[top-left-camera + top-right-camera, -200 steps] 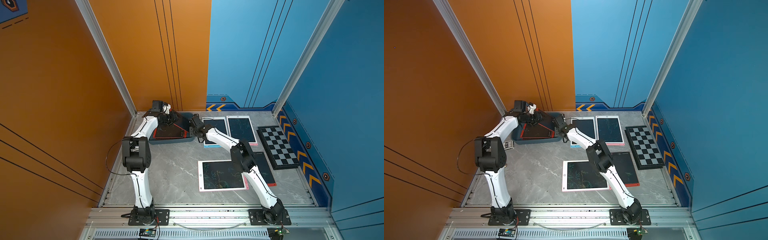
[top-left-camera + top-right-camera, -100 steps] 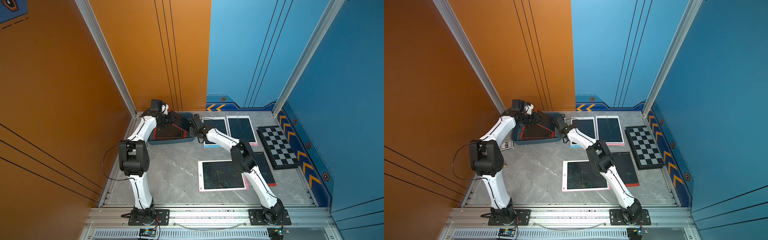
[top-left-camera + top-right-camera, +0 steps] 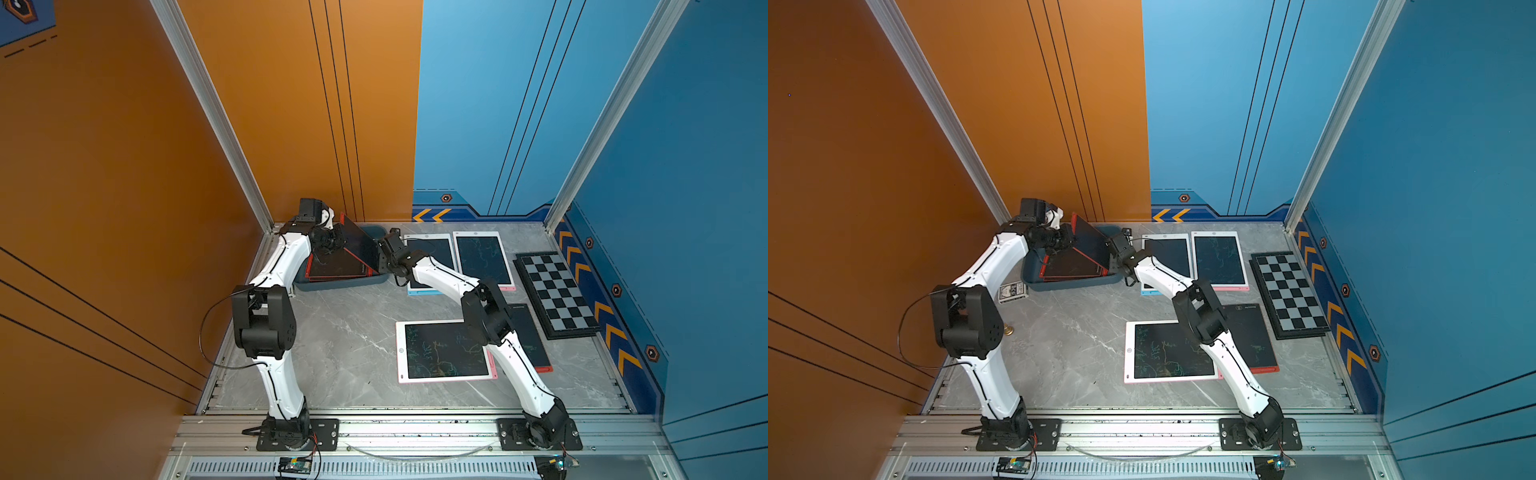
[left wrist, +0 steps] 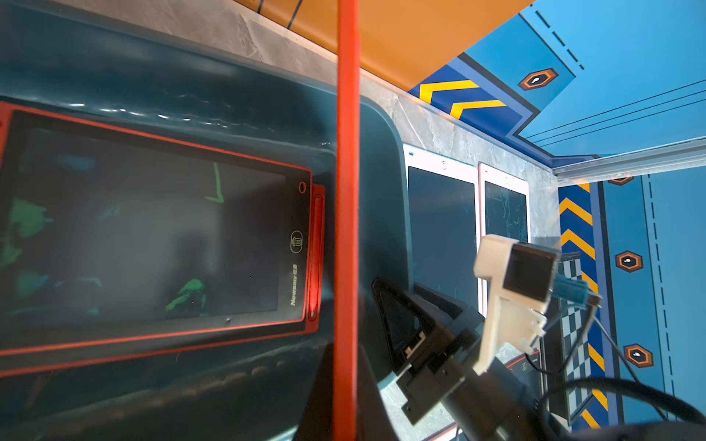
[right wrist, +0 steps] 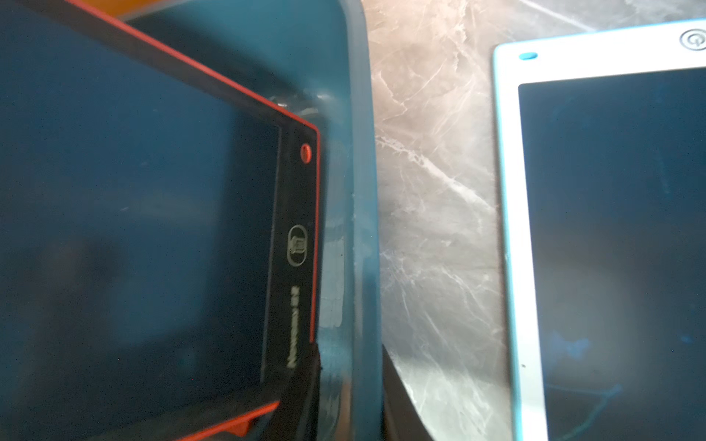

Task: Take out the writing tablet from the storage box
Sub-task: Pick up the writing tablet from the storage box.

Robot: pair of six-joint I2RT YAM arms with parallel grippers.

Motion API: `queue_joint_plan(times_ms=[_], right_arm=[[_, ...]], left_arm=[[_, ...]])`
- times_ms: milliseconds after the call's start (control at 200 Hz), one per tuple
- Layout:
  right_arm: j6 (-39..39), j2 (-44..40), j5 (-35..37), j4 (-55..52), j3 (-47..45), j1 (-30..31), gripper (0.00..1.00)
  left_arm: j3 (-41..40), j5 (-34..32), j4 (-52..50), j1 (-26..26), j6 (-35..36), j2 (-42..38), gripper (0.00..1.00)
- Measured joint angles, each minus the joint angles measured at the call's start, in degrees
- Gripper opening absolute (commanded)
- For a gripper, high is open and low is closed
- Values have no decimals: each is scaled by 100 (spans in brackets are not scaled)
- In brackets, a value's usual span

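Observation:
The storage box point(image 3: 345, 283) point(image 3: 1075, 285), a dark teal tub, stands at the back left of the table. A black writing tablet with a red edge point(image 3: 359, 245) point(image 3: 1092, 245) leans steeply up out of it. My left gripper point(image 3: 332, 243) point(image 3: 1067, 241) point(image 4: 345, 366) is shut on its raised red edge point(image 4: 345, 191). Another red-edged tablet point(image 4: 153, 236) lies flat in the box beneath. My right gripper point(image 3: 381, 264) point(image 3: 1115, 261) point(image 5: 351, 393) is part open around the box's right wall point(image 5: 363, 191), one finger inside and one outside.
On the table right of the box lie a blue-framed tablet point(image 3: 428, 262), a pink-framed one point(image 3: 482, 257), a large pink-framed one point(image 3: 444, 351) and a black one point(image 3: 528, 332). A chequered board point(image 3: 557, 295) is far right. A card pack point(image 3: 1013, 291) sits by the left wall.
My left gripper has shut on the tablet's edge, and that side of the tablet has risen to a steep tilt. The right arm has stayed at the box wall.

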Motion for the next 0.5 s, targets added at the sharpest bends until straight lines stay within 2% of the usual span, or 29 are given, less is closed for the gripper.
queue_joint_plan(times_ms=[300,380,501], right_arm=[[-24,-120,-450,286,-238,-146,50],[-131,-437,-549,505,-566,-155,57],[-177,-1368,-883,1261,-1493,-195,66]], left_arm=[[-439,-7,-96,149,-90,-1368,0],[-562,-7,-94,173,-136,-1770,0],[-791,0,-92,205,-245,-2345,0]])
